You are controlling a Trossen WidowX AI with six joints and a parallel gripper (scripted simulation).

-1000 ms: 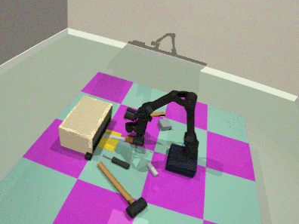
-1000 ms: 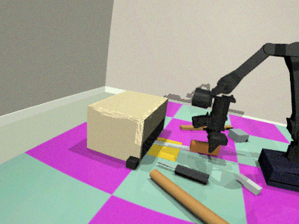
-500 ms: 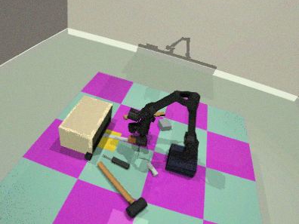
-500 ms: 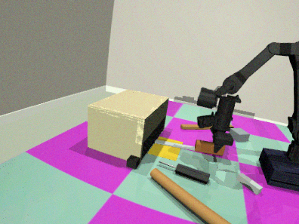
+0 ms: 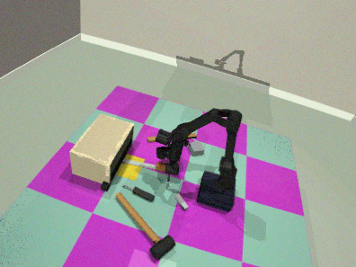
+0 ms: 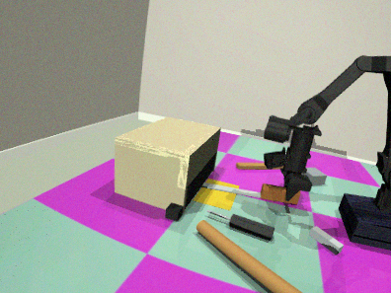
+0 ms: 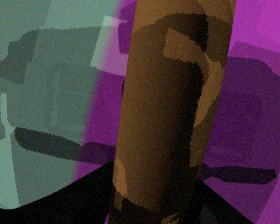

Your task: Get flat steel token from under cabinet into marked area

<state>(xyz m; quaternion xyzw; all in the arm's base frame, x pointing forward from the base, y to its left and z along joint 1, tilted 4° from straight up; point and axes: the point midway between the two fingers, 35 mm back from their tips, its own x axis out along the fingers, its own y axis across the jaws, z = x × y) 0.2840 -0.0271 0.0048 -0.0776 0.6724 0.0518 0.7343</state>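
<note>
Magenta-and-mint checks carry the cabinet (image 5: 92,145) (image 6: 150,169) at nine o'clock. Part-closed, my gripper (image 5: 165,169) (image 6: 291,196) grips the long tool's orange handle (image 5: 160,166) (image 6: 273,192) (image 7: 155,110), blade across the yellow patch (image 5: 129,172) (image 6: 219,199). Token unseen; I judge I'm raking, needing a low, straight pull.

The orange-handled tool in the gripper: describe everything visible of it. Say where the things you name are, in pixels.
The orange-handled tool (image 5: 160,166) (image 6: 272,193) (image 7: 155,100) has a thick, rounded handle, wood-like in its brown-orange color, and a long, thin, pale grey blade or rod that looks like metal. The gripper (image 5: 170,170) (image 6: 295,190) is shut on the handle. The shaft points toward the cabinet (image 5: 101,138) (image 6: 168,132), passing over the yellow marked area (image 5: 130,172) (image 6: 219,199). Whether its tip reaches under the cabinet, or it touches the table, I cannot tell.
</note>
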